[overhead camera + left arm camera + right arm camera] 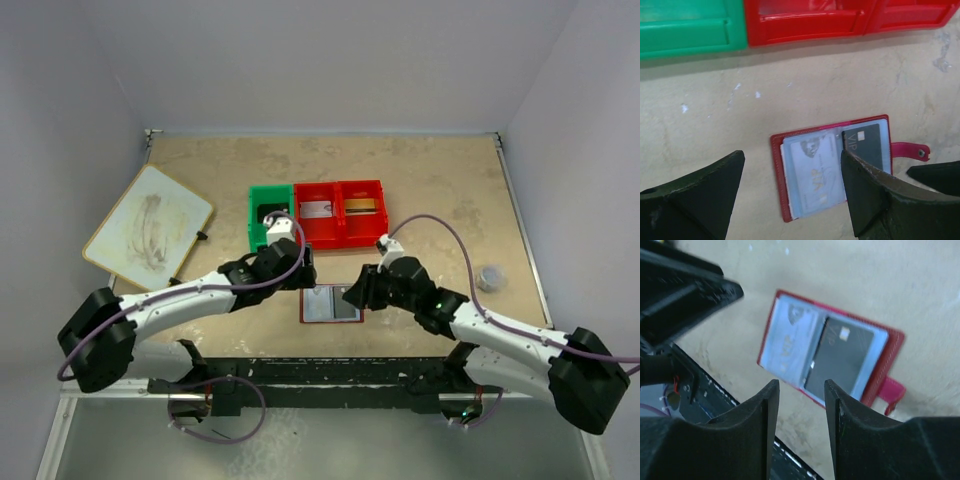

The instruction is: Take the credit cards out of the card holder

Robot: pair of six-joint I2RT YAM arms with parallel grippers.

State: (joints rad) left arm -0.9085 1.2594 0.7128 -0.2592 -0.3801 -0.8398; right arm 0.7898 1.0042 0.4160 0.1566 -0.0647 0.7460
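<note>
The card holder (pixel 331 304) lies open on the table, maroon, with pale blue sleeves and a red tab (pixel 910 150). A black credit card (pixel 867 144) marked VIP sits in its right sleeve, and a pale card (pixel 814 172) sits in the left one. My left gripper (pixel 792 155) hovers over the holder's left half, open and empty. My right gripper (pixel 800 385) hangs above the holder's near edge, its jaws apart with nothing between them. From above, the left gripper (pixel 305 268) is at the holder's far left corner and the right gripper (pixel 356 292) at its right side.
A green-and-red bin tray (pixel 290 238) stands just behind the holder, with a silver-grey card (pixel 316 210) and a gold-brown card (pixel 362 207) in its red compartments. A large white board (pixel 148 228) lies at the left. A small grey object (pixel 490 278) sits at the right.
</note>
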